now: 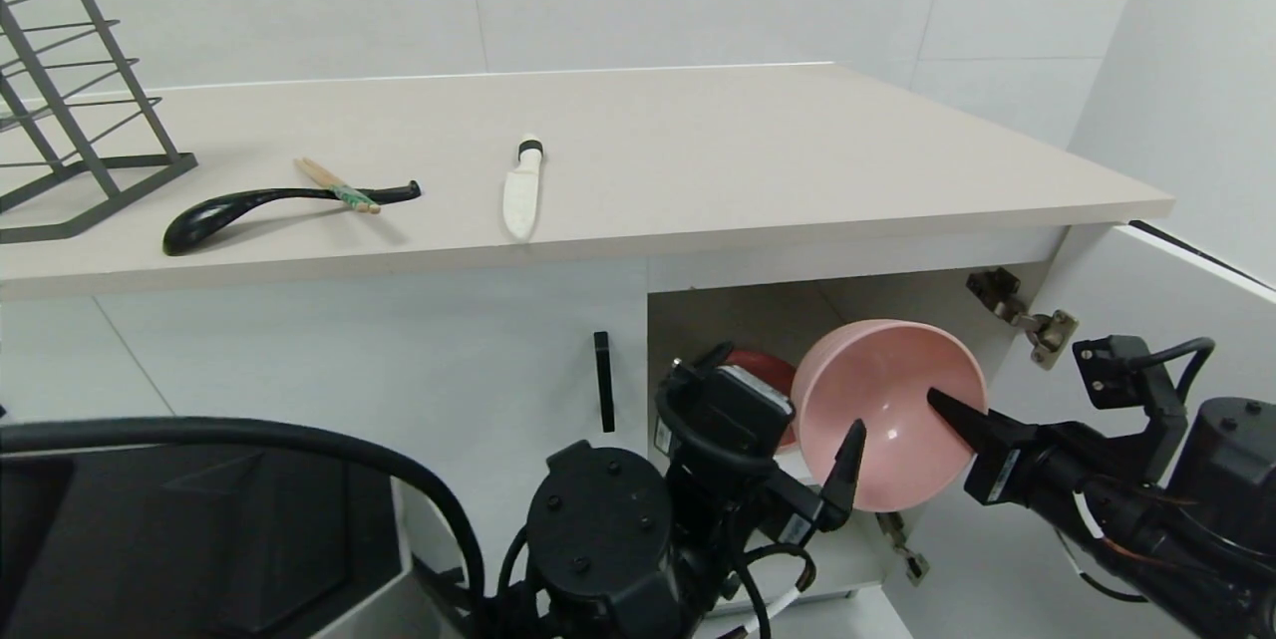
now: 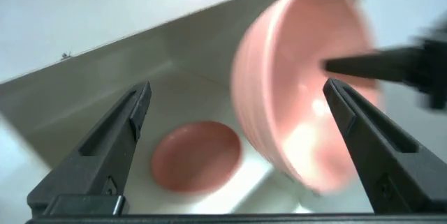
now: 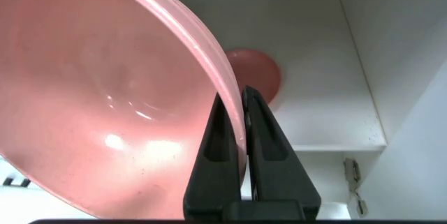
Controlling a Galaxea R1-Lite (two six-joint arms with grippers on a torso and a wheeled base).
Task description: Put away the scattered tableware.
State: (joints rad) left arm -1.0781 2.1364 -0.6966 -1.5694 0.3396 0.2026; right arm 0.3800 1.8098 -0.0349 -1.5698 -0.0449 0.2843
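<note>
Gripping the rim of a pink bowl [image 1: 887, 410], the right gripper [image 3: 235, 112] is closed with one finger inside the bowl and one outside. It holds the bowl tipped on its side in front of an open cabinet [image 1: 718, 310] beneath the worktop [image 1: 698, 141]. A smaller reddish dish [image 2: 195, 155] sits alone on the white shelf inside the cabinet, behind the bowl, with bare shelf around it. The left gripper [image 2: 236, 88] hangs just beside the bowl with its fingers spread wide, holding nothing. The cabinet door [image 1: 1146, 290] stands swung out on the robot's right. On the worktop above, a white knife [image 1: 521, 195] lies near the front edge. To its left a black ladle [image 1: 229, 210] lies with a pair of chopsticks [image 1: 337, 185] across its handle, and a wire rack [image 1: 70, 101] stands at the far left.
</note>
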